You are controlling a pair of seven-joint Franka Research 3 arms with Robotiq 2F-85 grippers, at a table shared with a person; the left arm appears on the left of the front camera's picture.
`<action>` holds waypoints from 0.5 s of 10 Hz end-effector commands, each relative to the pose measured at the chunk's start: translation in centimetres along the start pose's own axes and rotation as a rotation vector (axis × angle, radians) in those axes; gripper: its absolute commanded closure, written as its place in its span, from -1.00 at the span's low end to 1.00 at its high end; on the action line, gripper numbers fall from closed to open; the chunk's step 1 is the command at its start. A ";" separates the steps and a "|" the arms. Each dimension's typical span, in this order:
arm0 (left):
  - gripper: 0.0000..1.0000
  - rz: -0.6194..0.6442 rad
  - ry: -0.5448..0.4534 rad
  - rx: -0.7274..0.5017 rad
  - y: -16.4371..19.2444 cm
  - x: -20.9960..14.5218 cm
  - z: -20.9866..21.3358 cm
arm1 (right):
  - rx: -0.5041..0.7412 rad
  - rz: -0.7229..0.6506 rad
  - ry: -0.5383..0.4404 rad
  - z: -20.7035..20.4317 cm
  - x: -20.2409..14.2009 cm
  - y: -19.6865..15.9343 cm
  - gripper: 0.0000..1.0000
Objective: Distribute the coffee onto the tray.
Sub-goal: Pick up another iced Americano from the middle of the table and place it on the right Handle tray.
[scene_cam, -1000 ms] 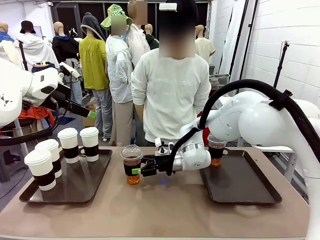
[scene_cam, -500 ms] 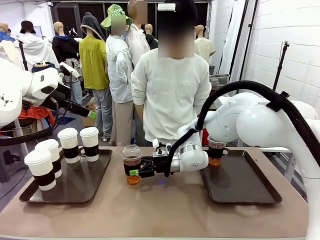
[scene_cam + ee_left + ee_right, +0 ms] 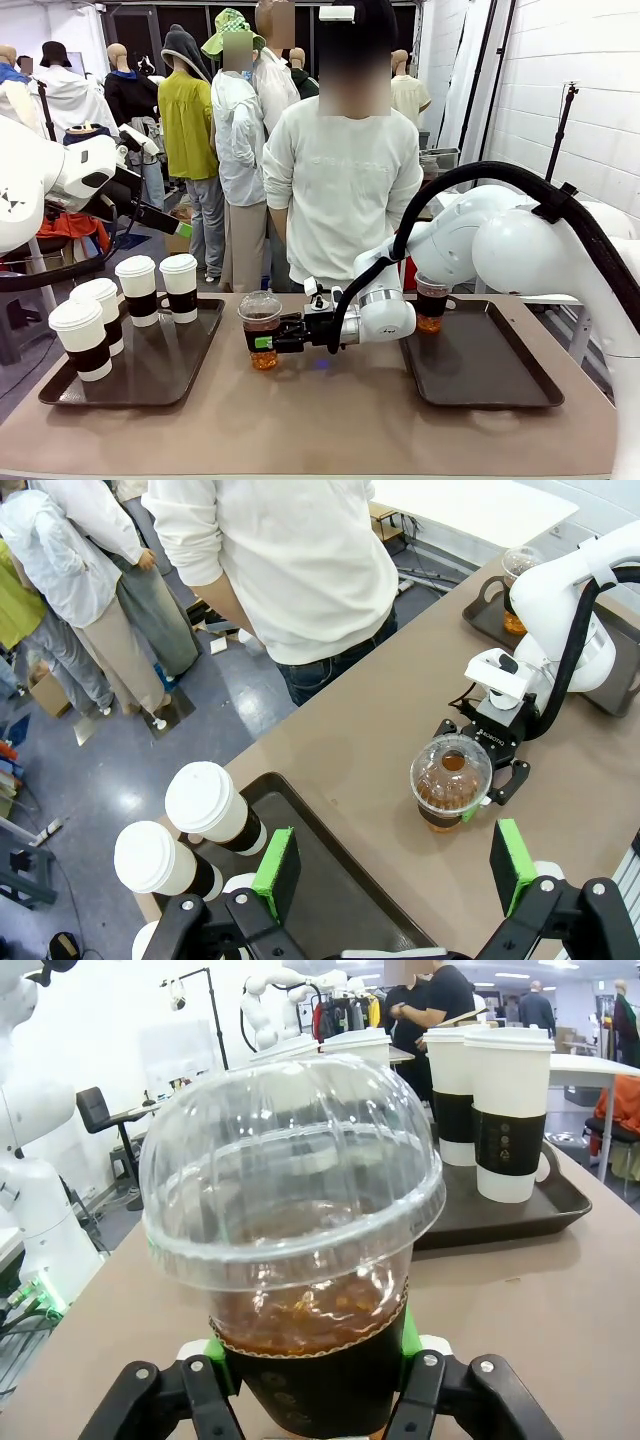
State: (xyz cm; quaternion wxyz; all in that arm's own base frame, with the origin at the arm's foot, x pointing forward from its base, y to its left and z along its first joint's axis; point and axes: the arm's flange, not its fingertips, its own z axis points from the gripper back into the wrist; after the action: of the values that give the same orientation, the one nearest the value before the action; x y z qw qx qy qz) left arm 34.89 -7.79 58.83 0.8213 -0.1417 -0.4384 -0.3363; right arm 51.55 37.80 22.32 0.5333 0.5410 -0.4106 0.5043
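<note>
Between the two trays, on the bare brown table point(image 3: 330, 420), my right gripper point(image 3: 268, 341) has its fingers clamped on the dark sleeve of a clear dome-lidded cup point(image 3: 262, 329) of amber drink. From the right wrist I see that cup point(image 3: 300, 1260) filling the space between the green pads, which press on both sides of the sleeve. Its base is touching the table.

On the left tray point(image 3: 160, 375) stand four white paper cups point(image 3: 181, 287) with brown bands and white lids. A second clear cup point(image 3: 432, 303) stands at the far left corner of the right tray point(image 3: 480, 370).

My left gripper point(image 3: 395, 865) hangs high over the left tray, fingers spread wide with nothing between them.

A person in a white sweatshirt point(image 3: 340, 190) stands at the far edge.
</note>
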 end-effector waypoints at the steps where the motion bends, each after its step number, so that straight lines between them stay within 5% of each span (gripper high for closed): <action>1: -1.00 0.003 0.000 -0.011 0.0 -0.1 0.0 | -0.007 -0.029 -0.017 -0.3 0.4 -0.3 -0.31; 5: -1.00 0.003 0.000 -0.011 0.0 -0.1 0.0 | -0.005 -0.042 0.002 2.1 5.4 0.9 -0.31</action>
State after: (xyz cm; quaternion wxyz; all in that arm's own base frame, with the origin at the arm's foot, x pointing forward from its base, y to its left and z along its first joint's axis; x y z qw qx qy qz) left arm 34.89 -7.78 58.82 0.8214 -0.1417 -0.4384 -0.3363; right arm 52.17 37.23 24.97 0.5411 0.5456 -0.4067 0.4940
